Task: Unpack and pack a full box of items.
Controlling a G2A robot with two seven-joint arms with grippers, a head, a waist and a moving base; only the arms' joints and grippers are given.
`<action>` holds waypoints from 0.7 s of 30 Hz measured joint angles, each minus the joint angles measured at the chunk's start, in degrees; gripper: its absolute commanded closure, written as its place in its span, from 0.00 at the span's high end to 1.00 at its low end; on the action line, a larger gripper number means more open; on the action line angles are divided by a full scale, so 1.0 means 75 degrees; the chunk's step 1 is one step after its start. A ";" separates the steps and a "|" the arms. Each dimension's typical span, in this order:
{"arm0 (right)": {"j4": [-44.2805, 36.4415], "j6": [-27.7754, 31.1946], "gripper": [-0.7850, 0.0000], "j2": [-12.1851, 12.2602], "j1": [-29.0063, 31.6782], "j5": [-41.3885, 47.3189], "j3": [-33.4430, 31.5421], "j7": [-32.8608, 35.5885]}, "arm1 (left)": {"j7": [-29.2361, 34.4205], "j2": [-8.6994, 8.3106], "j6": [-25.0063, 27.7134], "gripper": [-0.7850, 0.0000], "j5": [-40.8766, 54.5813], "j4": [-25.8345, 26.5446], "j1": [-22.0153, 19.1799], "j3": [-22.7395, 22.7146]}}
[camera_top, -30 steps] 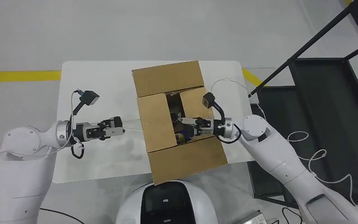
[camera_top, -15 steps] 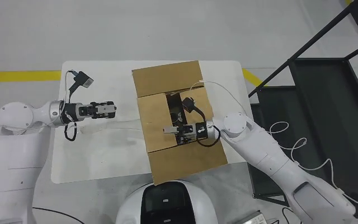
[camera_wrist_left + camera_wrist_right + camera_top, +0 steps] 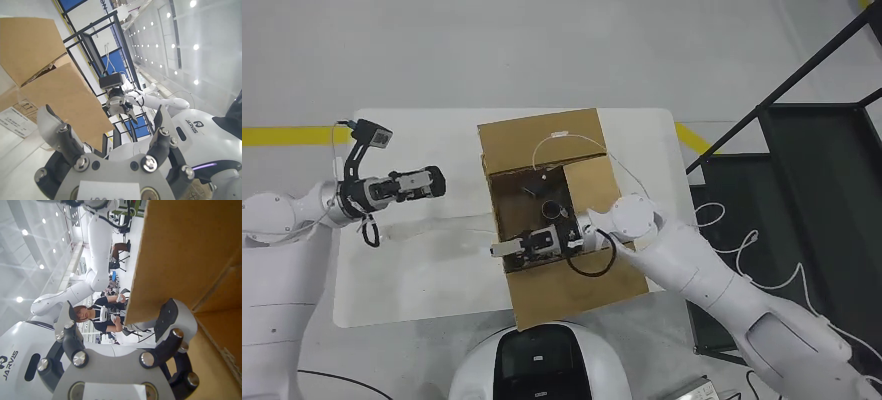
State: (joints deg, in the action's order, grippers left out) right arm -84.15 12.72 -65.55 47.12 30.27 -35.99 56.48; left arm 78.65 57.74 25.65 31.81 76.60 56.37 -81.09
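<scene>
right gripper (image 3: 500,248) crossed box (image 3: 542,135) to left flap (image 3: 179,247), jaws wide astride its edge; flap up, unpacking possible. left gripper (image 3: 432,181) wide, empty.

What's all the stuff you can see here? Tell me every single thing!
Brown cardboard box: one, brown, middle of the table, flaps open.
Small dark items: at least two, dark, inside the box; too small to tell what they are.
White rectangular table: one, white, under the box.
Black metal rack: one, black, beside the table on the right arm's side.
Yellow floor stripe: one, yellow, on the grey floor by the table's far end.
Left tool: one, black and silver, open, above the table beside the box.
Right tool: one, black and silver, open, a box flap's edge between its fingers.
</scene>
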 measured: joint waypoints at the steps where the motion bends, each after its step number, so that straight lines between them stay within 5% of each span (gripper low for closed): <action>1: 0.0033 -0.0025 1.00 -0.0096 -0.0091 -0.0031 0.0185 0.0008 | -0.0045 -0.0021 0.0042 1.00 0.0044 0.0143 0.0104 -0.0106; 6: 0.0418 -0.0183 1.00 -0.0631 -0.0561 -0.0382 0.1090 -0.0144 | -0.0296 -0.0145 -0.0010 1.00 -0.0063 0.1005 0.0774 -0.0687; 11: 0.0776 -0.0114 1.00 -0.0927 -0.0774 -0.0418 0.1316 -0.0141 | -0.0476 -0.0190 -0.0553 1.00 -0.0886 0.1057 0.1240 -0.0496; 16: 0.0848 -0.0054 1.00 -0.0907 -0.0739 -0.0491 0.1057 -0.0030 | -0.0685 -0.0147 -0.0627 1.00 -0.1433 0.0509 0.1212 0.0026; 21: 0.0703 0.0149 1.00 -0.0536 -0.0267 -0.0440 0.0136 0.0096 | -0.0947 -0.0104 -0.0528 1.00 -0.1714 -0.0064 0.1117 0.0387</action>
State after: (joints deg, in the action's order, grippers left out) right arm -78.88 13.84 -69.57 45.12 26.97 -34.98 57.20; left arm 71.55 56.96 21.69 18.95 76.12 64.74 -78.18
